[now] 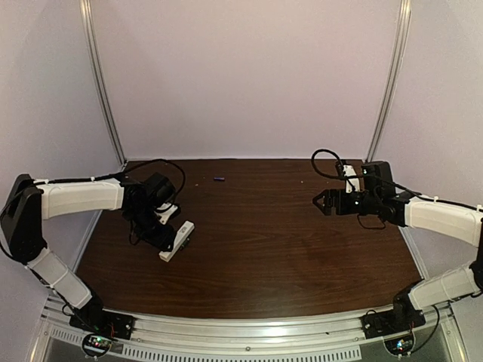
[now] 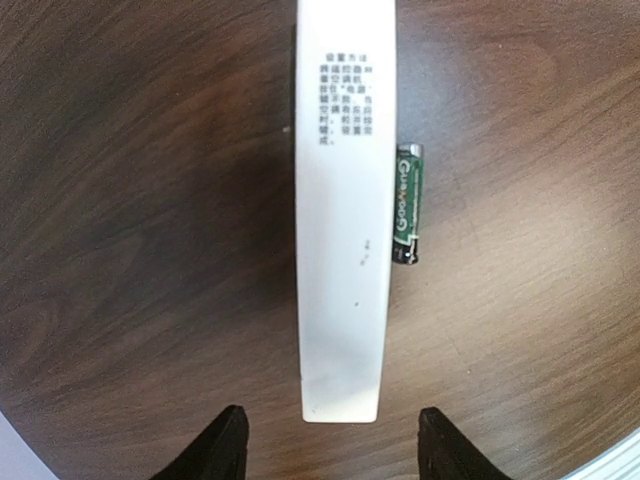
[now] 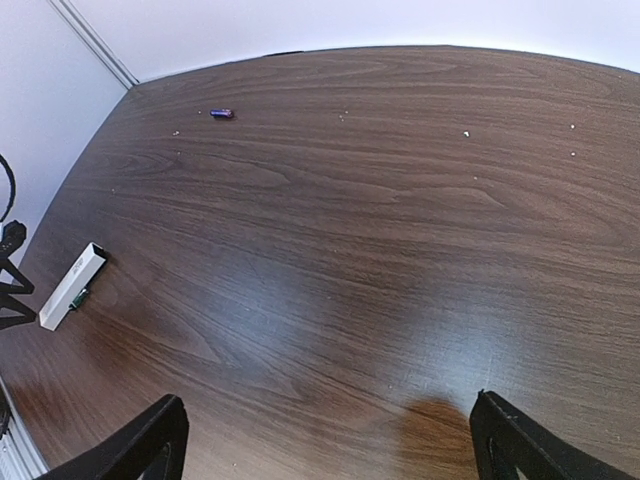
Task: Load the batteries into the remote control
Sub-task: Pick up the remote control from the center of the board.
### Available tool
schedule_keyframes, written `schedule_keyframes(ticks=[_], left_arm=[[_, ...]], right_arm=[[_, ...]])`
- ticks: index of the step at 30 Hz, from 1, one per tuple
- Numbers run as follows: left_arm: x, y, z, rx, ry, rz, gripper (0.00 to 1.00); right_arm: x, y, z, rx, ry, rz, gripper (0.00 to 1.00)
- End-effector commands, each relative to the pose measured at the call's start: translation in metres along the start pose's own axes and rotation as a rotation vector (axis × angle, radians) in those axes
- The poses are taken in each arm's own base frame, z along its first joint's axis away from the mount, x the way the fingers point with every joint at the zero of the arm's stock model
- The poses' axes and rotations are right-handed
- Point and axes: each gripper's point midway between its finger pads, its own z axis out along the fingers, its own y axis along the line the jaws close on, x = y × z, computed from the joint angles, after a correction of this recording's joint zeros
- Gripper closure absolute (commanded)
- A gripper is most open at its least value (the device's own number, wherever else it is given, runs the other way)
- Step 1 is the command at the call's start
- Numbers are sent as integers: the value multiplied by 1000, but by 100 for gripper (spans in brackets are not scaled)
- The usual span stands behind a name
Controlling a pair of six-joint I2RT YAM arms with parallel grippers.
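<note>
The remote control [image 2: 343, 220] lay flat with a green battery [image 2: 407, 205] touching its long side and a purple battery [image 3: 221, 113] well away from it, the left gripper [image 2: 333, 440] poised with jaws spread either side of its end without touching, the right gripper [image 3: 330, 440] gaping empty far from it.
</note>
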Motion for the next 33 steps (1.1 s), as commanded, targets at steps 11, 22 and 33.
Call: schedule_keyframes(ticks=[11,22,33], left_arm=[[-1,-6,23,11,53,43,47],[0,-2,37,-17,80,63,55],[-11,8,48,-60,77,68,66]], right_arm=[[-9,8,1,-37,-19,-22,0],[-7,8,7,-45,-10,-20,0],[-7,5,10,-38,-5,-19,0]])
